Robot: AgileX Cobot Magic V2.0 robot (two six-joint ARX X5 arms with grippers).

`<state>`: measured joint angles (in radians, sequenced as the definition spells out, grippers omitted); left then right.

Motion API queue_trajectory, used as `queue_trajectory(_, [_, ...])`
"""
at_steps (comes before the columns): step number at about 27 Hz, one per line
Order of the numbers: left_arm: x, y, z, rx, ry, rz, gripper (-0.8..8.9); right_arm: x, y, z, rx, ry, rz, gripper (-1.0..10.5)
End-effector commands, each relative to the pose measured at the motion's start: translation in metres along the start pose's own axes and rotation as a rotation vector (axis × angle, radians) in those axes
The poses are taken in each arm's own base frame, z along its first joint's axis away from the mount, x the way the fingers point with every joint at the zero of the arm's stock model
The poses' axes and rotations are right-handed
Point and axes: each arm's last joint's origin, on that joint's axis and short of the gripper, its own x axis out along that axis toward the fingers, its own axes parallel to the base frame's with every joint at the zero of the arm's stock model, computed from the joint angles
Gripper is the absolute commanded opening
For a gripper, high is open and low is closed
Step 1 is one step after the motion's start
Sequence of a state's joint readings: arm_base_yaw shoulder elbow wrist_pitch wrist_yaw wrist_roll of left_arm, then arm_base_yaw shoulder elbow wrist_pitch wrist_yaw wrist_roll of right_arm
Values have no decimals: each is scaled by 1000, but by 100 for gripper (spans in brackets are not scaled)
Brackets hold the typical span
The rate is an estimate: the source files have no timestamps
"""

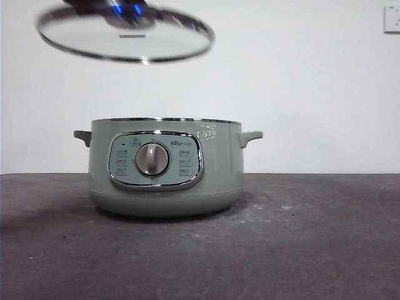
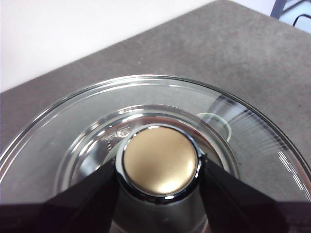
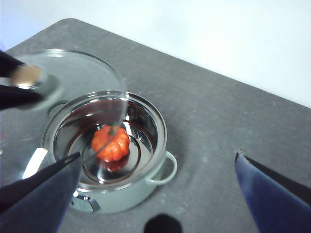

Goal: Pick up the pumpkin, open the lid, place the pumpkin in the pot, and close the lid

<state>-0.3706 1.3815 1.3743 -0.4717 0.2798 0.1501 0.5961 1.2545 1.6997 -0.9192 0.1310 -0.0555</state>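
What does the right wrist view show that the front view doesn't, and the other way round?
Only the right wrist view shows the pumpkin lying inside the pot and the open right gripper above the table. Only the front view shows the pot's control panel and grey dial. Both show the lid held up off the uncovered pot.

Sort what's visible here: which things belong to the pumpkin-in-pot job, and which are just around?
Job: pumpkin inside the pot; lid held aloft by the left gripper; right gripper, open and empty.
Just around: table, wall socket.
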Motion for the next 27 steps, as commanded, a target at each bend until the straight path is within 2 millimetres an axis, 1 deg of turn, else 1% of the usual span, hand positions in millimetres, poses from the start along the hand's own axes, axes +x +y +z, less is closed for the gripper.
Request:
queue_trajectory(1, [17,1,5,37,-49,-12,-9,-10,-1,-2,12,-1,2,597])
queue_trajectory(5, [48,7,-3,37,-35,-19,-9,-23,-2,-6,12,4,3,597])
queue_trajectory(8, [66,11,-9,34,-26,-21,-9,-28,-3,-8,11,8,3,597])
queue_trajectory(11, [80,14,-15,31,-13,-23,-9,-29,-3,-9,10,18,3,597])
queue_trajectory(14, [90,15,-19,29,-5,-26,-9,-29,-3,-10,9,28,4,597])
queue_trajectory(22, [104,10,-23,40,-11,-44,-9,-29,-3,-10,8,30,4,597])
queue_trajectory(27, [116,11,-31,33,23,-44,-9,-29,-3,-10,8,30,4,597])
